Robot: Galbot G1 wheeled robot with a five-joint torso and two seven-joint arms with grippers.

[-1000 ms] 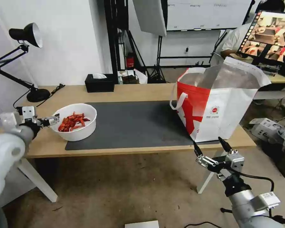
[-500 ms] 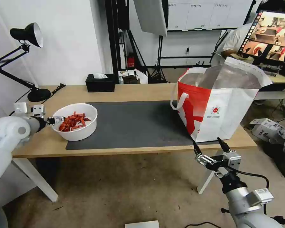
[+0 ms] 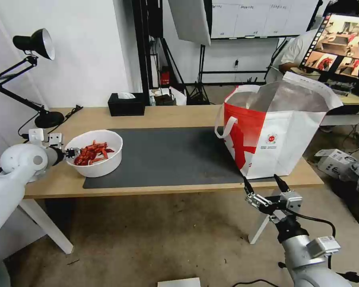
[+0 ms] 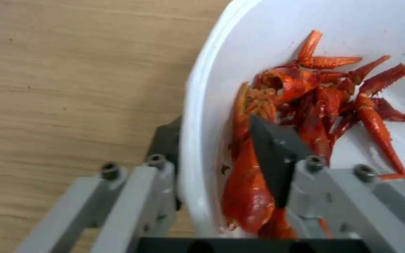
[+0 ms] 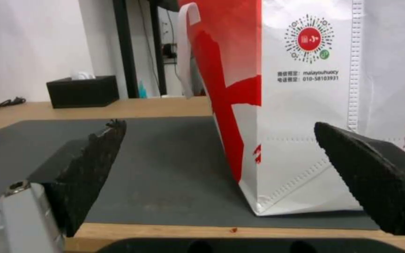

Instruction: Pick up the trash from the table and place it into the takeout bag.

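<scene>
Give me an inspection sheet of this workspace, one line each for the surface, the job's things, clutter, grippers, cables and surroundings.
Surface: light-wood table with a dark grey mat.
Job's things: white bowl of red shells on the mat's left edge; takeout bag standing open at the table's right end.
Clutter: black tissue box at the back edge; black desk lamp at the back left.
Grippers: left gripper straddles the bowl's rim, one finger inside, one outside, not closed; right gripper open, above table height by the front edge near the bag.
Cables: lamp cord on the table; a cable on the right arm.
Surroundings: light stands, a whiteboard, a monitor behind.
</scene>
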